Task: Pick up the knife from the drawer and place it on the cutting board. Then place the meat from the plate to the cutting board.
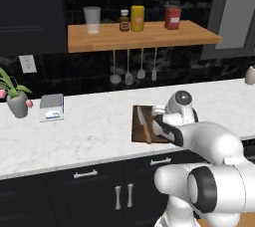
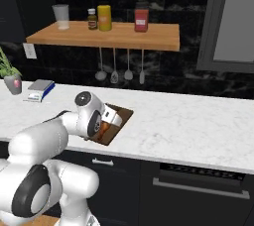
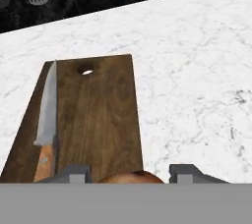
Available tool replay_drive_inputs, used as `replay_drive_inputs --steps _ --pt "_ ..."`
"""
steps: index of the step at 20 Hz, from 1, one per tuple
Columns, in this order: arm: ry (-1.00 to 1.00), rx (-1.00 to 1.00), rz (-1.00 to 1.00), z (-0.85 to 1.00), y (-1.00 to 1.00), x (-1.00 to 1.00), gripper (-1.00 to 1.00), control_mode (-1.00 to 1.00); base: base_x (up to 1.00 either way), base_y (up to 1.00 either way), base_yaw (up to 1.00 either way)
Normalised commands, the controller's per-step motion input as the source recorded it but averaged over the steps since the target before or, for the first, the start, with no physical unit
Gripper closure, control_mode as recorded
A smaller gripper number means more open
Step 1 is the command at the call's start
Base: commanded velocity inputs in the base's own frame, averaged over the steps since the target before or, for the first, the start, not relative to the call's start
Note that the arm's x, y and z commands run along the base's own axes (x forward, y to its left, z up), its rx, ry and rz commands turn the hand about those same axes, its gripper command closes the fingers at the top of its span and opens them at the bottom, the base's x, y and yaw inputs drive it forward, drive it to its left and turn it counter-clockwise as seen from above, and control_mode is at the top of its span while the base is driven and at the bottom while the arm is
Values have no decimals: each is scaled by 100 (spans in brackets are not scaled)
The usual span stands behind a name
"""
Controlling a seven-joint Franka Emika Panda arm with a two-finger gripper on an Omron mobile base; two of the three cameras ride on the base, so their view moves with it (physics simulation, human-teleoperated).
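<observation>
While the arm mostly hides it elsewhere, fingers (image 3: 81, 173) bracket the meat (image 3: 130, 178).

The cutting board (image 3: 98, 120) is dark wood with visible grain. The knife (image 3: 46, 120) has a matt metal blade and wooden handle. The table (image 3: 197, 70) looks like white marble.

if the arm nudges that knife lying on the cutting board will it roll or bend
The knife lies flat along one edge of the cutting board, so it probably slides, not rolls. Its metal blade looks stiff. Near that edge, a sideways push might tip it off.
</observation>
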Motion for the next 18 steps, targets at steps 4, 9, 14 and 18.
replay_drive_inputs --steps 4,9,14,18 --pt "1 0 -5 -5 13 34 100 -100 0 0 0" --pt "4 2 -5 -4 1 22 100 -100 0 0 0" --pt "11 5 -5 -19 0 38 100 -100 0 0 0" --pt "17 3 -4 -24 0 58 100 -100 0 0 0"
